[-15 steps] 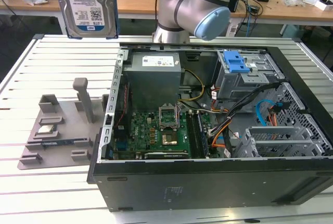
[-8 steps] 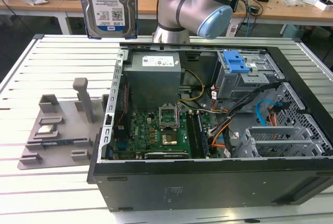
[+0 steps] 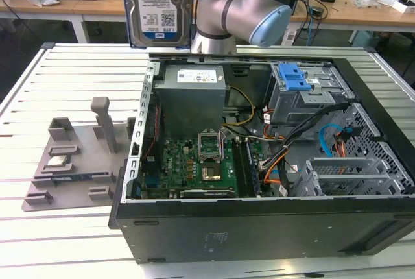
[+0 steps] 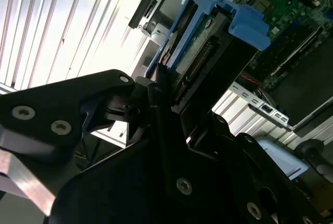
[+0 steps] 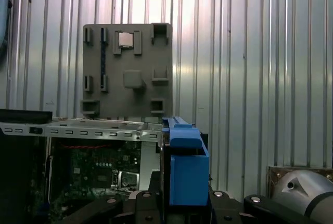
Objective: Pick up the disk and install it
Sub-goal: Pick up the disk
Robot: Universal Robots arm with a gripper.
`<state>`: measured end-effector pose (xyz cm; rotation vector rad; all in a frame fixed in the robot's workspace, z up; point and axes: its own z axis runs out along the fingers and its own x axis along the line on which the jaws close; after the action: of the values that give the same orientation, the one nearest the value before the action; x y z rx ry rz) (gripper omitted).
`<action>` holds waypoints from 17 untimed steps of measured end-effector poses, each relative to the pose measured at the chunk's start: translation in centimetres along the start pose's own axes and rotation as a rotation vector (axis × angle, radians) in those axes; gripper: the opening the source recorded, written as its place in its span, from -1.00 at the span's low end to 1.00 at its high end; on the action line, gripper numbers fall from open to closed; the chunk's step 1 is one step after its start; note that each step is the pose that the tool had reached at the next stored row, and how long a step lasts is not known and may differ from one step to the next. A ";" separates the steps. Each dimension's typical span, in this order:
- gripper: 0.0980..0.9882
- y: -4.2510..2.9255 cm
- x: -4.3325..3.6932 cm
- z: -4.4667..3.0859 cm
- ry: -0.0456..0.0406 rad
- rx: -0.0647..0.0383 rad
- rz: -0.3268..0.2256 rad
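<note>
While I am clenching my jaws on the disk (image 3: 159,10), I am holding it upright, high above the slatted counter (image 3: 58,240), with its white-and-blue label facing the exterior view. Its blue side rail is showing in both wrist views (image 4: 208,5) (image 5: 184,172), rising straight out of my grasp. Below it, the open computer case (image 3: 259,227) is lying on its side, exposing the green motherboard (image 3: 194,162), the grey power supply box (image 3: 192,87) and a blue latch (image 3: 295,78). Beside the case, a grey fixture tray (image 5: 127,73) is resting flat on the counter.
</note>
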<state>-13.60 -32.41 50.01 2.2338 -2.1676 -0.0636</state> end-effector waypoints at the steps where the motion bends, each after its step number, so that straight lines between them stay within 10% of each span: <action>1: -0.41 -0.50 0.02 -0.02 0.0000 0.000 0.000; 17: -0.41 -6.08 0.18 -0.30 0.0000 0.000 0.000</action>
<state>-7.51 -32.40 50.01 2.2337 -2.1678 -0.0636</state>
